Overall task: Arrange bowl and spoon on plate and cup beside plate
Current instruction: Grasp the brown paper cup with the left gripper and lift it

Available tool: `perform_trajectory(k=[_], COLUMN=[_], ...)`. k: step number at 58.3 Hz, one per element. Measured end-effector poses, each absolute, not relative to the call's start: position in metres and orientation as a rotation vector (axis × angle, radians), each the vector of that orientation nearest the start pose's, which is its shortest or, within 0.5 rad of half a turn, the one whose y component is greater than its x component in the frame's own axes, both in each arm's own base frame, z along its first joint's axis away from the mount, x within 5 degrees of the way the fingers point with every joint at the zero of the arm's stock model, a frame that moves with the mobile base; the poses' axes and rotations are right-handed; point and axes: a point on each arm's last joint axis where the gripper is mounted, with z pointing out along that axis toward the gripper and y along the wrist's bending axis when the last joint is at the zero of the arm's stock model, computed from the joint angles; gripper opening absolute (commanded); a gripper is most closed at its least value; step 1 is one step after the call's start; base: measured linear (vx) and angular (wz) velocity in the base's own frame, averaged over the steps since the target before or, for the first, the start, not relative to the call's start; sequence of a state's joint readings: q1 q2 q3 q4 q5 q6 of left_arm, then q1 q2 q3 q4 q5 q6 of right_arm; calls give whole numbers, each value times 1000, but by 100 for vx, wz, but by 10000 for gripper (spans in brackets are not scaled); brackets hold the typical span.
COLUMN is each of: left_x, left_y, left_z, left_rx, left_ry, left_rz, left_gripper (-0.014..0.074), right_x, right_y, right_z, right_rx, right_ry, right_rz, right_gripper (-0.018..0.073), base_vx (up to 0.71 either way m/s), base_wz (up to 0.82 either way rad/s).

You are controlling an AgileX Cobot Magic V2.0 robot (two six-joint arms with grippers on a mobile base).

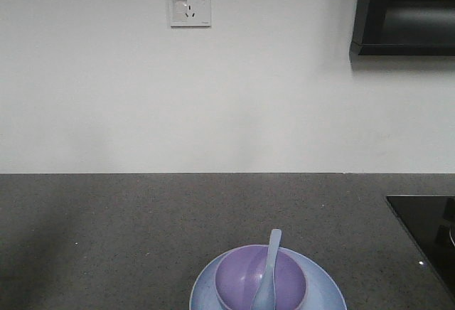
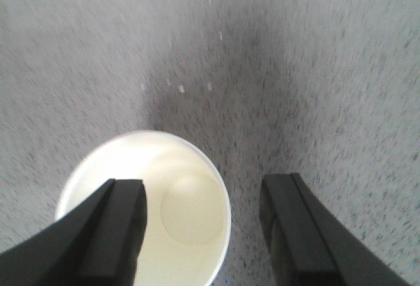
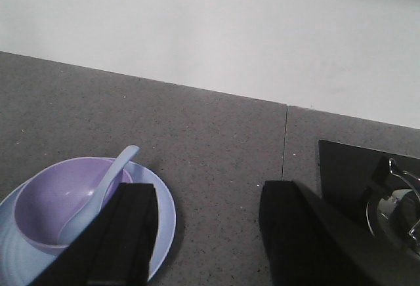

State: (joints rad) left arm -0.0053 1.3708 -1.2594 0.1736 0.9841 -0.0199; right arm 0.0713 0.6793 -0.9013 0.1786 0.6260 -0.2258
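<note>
Bowl: I see the lavender bowl [image 1: 260, 279] sitting on the plate, at the bottom edge of my front view; the right wrist view shows it at lower left.
Spoon: the pale-blue spoon [image 1: 267, 273] lies in the bowl, its handle leaning over the far rim and pointing toward the wall.
Plate: the pale-blue plate [image 1: 325, 286] rests on the counter under the bowl, its rim showing all round it; its near part is cut off by the frame.
Cup: I find the cup [image 2: 177, 168] only in the left wrist view, upright on the speckled counter, seen from above so just the cream inside and rolled rim show. I cannot tell from these views how it lies relative to the plate.
Left gripper: the left gripper [image 2: 203, 224] is spread wide, holding nothing; one finger [image 2: 111, 233] overlaps the cup's mouth in the picture, the other stands over bare counter to the side. Contact with the cup I cannot judge; the view is blurred.
Right gripper: the right gripper [image 3: 209, 233] is likewise parted and empty, above the counter just beside the plate.
Counter: dark grey speckled counter [image 1: 142, 225], with a seam visible in the right wrist view.
Hob: black glass hob [image 3: 354, 174] at the right, with a metal burner.
Writing: the white wall socket [image 1: 189, 3] carries small dark lettering at its top left corner, too small for me to read.
</note>
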Motion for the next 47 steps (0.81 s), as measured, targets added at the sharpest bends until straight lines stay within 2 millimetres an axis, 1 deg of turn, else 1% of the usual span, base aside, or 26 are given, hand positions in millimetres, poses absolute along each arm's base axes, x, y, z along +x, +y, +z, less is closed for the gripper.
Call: perform_trajectory(k=[14, 20, 23, 28, 43, 44, 47], left_x=[301, 307, 308, 309, 302, 302, 301], left_y=[12, 12, 12, 12, 12, 12, 13], left_z=[319, 310, 307, 305, 303, 303, 306], left_rx=[62, 65, 66, 64, 55, 55, 56], left_ry=[2672, 2702, 2713, 2734, 2801, 2799, 2788], left_rz=[216, 217, 218, 219, 227, 229, 232], left_gripper=[468, 442, 406, 321, 6, -9, -8], right_x=[122, 122, 122, 122, 122, 122, 122], right_y=[18, 18, 18, 18, 18, 18, 18], right_z=[400, 400, 400, 400, 400, 400, 400], right_rx=[-214, -214, -214, -215, -216, -216, -216], right_ry=[1867, 1867, 1867, 1867, 1866, 1866, 1865], right_rz=[92, 92, 92, 91, 89, 89, 89], right_gripper=[417, 417, 417, 417, 417, 417, 417], base_vx=[0, 0, 0, 0, 0, 0, 0], base_wz=[0, 0, 0, 0, 0, 0, 0])
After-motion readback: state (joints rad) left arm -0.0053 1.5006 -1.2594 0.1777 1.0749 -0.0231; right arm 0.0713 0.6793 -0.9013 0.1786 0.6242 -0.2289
